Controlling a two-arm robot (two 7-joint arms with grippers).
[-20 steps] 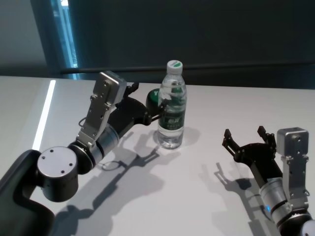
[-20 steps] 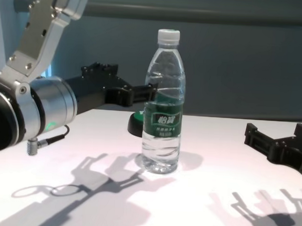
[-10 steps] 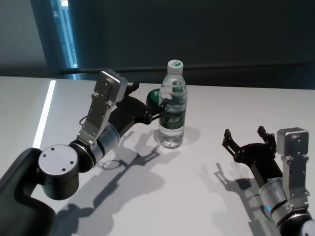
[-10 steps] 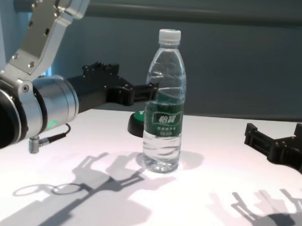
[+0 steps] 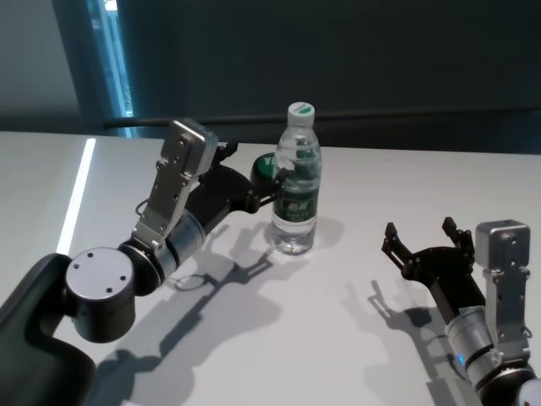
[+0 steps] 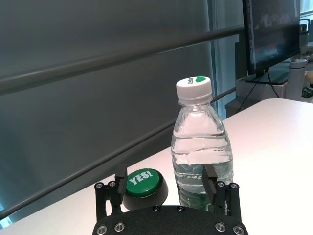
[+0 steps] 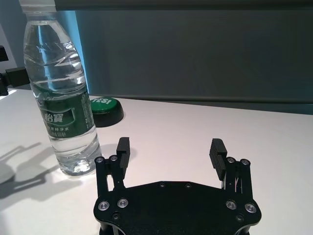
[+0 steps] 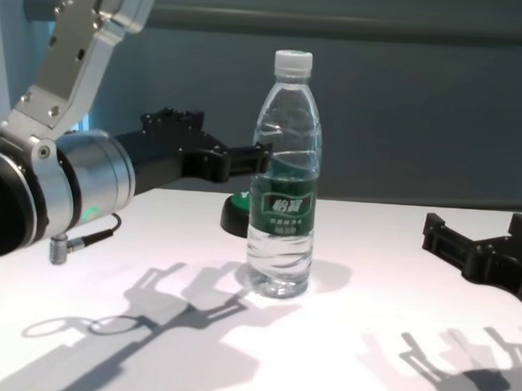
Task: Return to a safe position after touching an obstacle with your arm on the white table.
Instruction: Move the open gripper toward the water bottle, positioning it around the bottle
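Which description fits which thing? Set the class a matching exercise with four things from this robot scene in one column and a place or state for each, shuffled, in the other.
Things
1. water bottle
2. green button
3. left gripper
4. right gripper

Descriptions
a. open, low over the table on the robot's right, away from the bottle
b. standing upright, white cap on
c. marked YES, lying on the table behind the bottle
d. open, fingers right beside the bottle's left side

Pairs: 1-b, 2-c, 3-d, 4-a
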